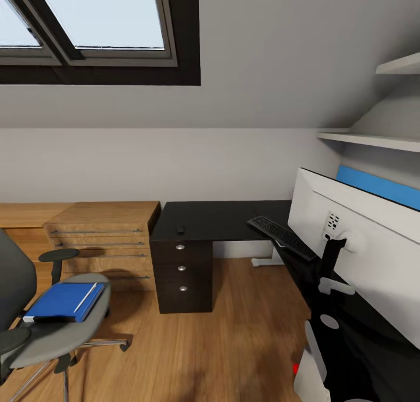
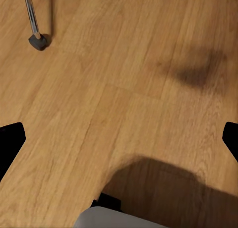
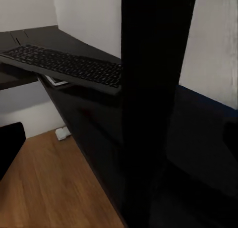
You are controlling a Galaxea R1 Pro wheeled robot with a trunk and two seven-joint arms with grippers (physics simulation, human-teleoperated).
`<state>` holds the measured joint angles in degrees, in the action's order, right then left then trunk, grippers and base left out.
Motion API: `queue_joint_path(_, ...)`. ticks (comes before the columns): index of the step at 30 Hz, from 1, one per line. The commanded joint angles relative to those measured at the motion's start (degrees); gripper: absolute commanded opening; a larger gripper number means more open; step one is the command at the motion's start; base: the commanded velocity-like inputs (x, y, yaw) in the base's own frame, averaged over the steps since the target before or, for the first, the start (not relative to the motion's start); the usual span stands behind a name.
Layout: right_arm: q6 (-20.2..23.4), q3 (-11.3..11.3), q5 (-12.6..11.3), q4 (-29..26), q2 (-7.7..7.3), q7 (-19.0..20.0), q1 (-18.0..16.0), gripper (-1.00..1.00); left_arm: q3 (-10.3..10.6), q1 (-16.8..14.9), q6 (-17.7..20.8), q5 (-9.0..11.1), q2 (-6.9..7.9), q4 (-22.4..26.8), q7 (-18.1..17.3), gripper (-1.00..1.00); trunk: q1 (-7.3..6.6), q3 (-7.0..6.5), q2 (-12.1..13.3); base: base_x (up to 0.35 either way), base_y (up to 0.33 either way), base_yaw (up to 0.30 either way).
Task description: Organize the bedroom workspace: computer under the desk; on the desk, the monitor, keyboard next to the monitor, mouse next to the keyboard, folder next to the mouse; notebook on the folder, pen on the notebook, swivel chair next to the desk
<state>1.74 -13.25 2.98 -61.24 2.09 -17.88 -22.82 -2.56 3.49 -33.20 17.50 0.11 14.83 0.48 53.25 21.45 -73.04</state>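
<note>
A blue folder (image 1: 61,301) with a pen (image 1: 86,297) on top lies on the swivel chair (image 1: 52,326) seat, ahead and outward of the left claw, which hangs over bare wood floor (image 2: 119,89), so the left arm looks nearer. The folder's long axis runs toward the desk (image 1: 216,220). Whether either claw is open or holding anything cannot be told

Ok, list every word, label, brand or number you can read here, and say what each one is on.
No readable text in these pictures.
keyboard: key legends too small and blurred to read.
monitor: back panel shows no legible brand.
Blue folder on the swivel chair: cover is plain.
</note>
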Motion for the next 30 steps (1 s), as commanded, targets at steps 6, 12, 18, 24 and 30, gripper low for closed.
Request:
queue_joint_path(6, -0.05, -1.86, 0.30, -0.01, -0.15, -0.70, -0.03, 1.00, -0.25, 0.03, -0.05, -0.29, -0.02, 0.10, 0.05, 1.00, 0.00, 0.05, -0.03, 0.000, 0.000, 0.000)
queue_joint_path(12, -0.96, -2.08, 0.41, 0.88, -0.22, -0.61, 0.02, 1.00, -0.25, 0.03, -0.10, -0.34, -0.02, 0.11, 0.05, 1.00, 0.00, 0.05, -0.03, 0.000, 0.000, 0.000)
queue_joint_path(18, -3.19, -2.13, 0.51, 2.47, -0.27, -0.59, 0.05, 1.00, -0.25, 0.03, -0.11, -0.36, -0.02, 0.11, 0.05, 1.00, 0.00, 0.05, -0.03, 0.000, 0.000, 0.000)
queue_joint_path(24, -3.57, -2.13, 0.53, 2.72, -0.32, -0.58, 0.05, 1.00, -0.25, 0.03, -0.11, -0.36, -0.02, 0.11, 0.05, 1.00, 0.00, 0.05, -0.03, 0.001, 0.000, 0.000)
queue_joint_path(30, -3.66, -2.13, 0.53, 2.85, -0.36, -0.58, 0.07, 1.00, -0.25, 0.03, -0.14, -0.36, -0.04, 0.11, 0.03, 1.00, 0.00, 0.05, -0.03, 0.170, 0.000, 0.000)
